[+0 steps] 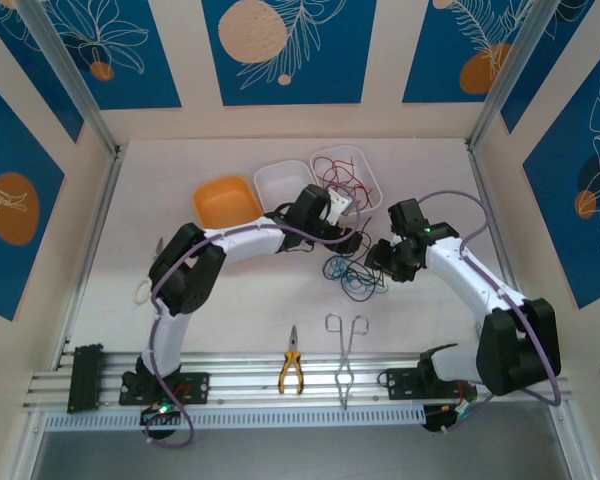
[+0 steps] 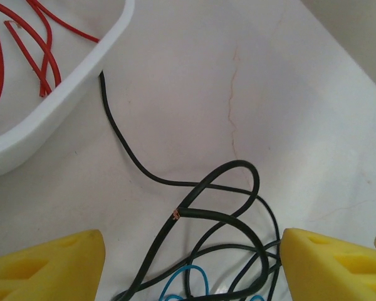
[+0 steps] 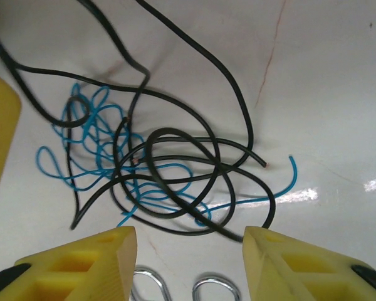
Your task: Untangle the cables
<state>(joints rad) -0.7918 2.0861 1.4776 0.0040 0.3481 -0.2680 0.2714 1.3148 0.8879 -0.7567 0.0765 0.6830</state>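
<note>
Counter point(image 1: 230, 300): pale, arm bases along the near edge.
Cables point(image 1: 355, 275): a loose heap of black and blue strands, just right of the counter's middle, lying between the two hands.
Black strands point(image 2: 207, 215): several overlapping loops; one cut end shows bare copper, and one strand runs up to the white tray's wall.
Blue strand point(image 3: 250, 202): thinner, curled in many small loops under and through the black ones.
Red strands point(image 2: 25, 58): apart from the heap, lying inside the white tray point(image 2: 62, 94) toward the far edge.
Left hand point(image 2: 193, 244): jaws wide, over the heap's far side, gripping nothing.
Right hand point(image 3: 189, 241): jaws apart, holding nothing, heap just beyond the fingertips.
Tongs point(image 1: 345, 355): near edge, handle rings toward the heap.
Pliers point(image 1: 291, 372): near edge, beside the tongs.
Orange tray point(image 1: 227, 200): far side, left of the white trays.
</note>
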